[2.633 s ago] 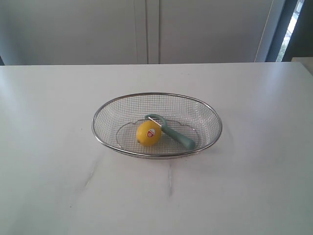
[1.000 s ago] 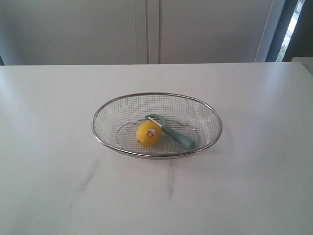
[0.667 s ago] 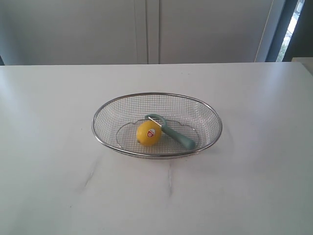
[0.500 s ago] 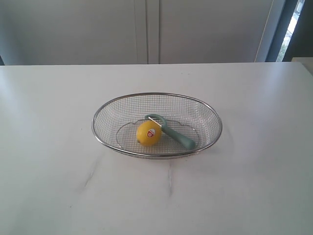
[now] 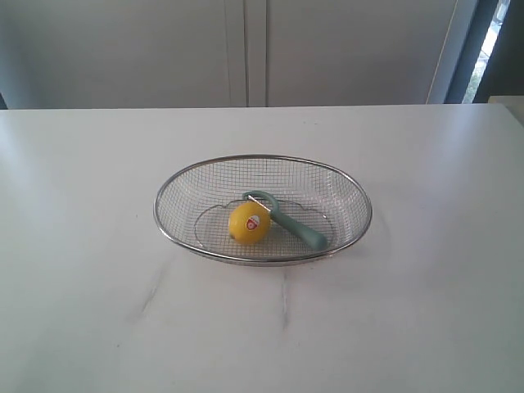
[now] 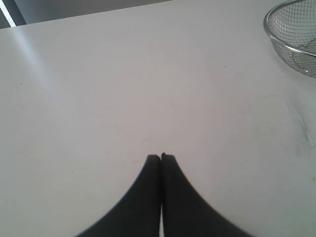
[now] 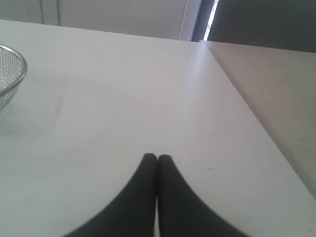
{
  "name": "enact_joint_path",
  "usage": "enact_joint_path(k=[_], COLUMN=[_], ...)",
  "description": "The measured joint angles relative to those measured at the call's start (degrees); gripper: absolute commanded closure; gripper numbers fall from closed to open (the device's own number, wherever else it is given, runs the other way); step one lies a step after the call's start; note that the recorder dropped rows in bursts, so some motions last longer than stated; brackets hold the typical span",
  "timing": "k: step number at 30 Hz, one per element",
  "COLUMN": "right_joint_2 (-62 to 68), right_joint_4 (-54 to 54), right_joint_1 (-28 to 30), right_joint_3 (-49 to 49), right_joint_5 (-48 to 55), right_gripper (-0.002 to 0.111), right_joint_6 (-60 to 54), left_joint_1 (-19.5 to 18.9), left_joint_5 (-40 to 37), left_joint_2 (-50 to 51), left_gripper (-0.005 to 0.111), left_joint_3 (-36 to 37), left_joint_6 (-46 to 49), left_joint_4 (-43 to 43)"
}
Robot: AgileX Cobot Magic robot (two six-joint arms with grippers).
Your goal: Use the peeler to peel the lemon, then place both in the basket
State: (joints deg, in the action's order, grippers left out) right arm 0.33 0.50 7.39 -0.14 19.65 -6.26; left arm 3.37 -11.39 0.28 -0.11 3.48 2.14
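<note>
In the exterior view the silver wire-mesh basket (image 5: pixel 164 225) stands in the middle of the white table. Inside it lies the yellow lemon (image 5: pixel 249 223), its red-and-white sticker facing up. The teal peeler (image 5: pixel 296 228) lies beside the lemon, its curved head behind the fruit and its handle pointing right. Neither arm shows in the exterior view. My left gripper (image 6: pixel 161 157) is shut and empty above bare table, with the basket's rim (image 6: pixel 276 42) far off at the frame's corner. Over bare table too, my right gripper (image 7: pixel 157 157) is shut and empty, well away from the basket's rim (image 7: pixel 20 69).
The white table (image 5: pixel 98 311) has faint grey streaks in front of the basket. Pale cabinet doors (image 5: pixel 246 49) stand behind it. In the right wrist view the table's edge (image 7: pixel 247 113) runs beside a lower beige surface (image 7: pixel 276 84).
</note>
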Motion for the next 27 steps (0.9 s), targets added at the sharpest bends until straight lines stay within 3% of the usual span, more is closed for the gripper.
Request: enact_joint_path(k=[7,17,27], right_joint_2=[0.0,0.0,0.0], right_joint_4=[0.0,0.0,0.0], right_joint_1=[-1.15,-7.35,-7.95], right_joint_3=[0.0,0.0,0.0], right_joint_5=[0.0,0.0,0.0], right_gripper=[0.108,0.108,0.108], right_joint_6=[7.34,7.86,8.13], left_joint_1=[0.0,0.0,0.0], left_joint_5=[0.0,0.0,0.0], left_joint_2=[0.0,0.0,0.0], left_gripper=[0.107,0.107,0.107], left_joint_3=[0.0,0.0,0.0], left_joint_6=[0.0,0.0,0.0], left_joint_4=[0.0,0.0,0.0])
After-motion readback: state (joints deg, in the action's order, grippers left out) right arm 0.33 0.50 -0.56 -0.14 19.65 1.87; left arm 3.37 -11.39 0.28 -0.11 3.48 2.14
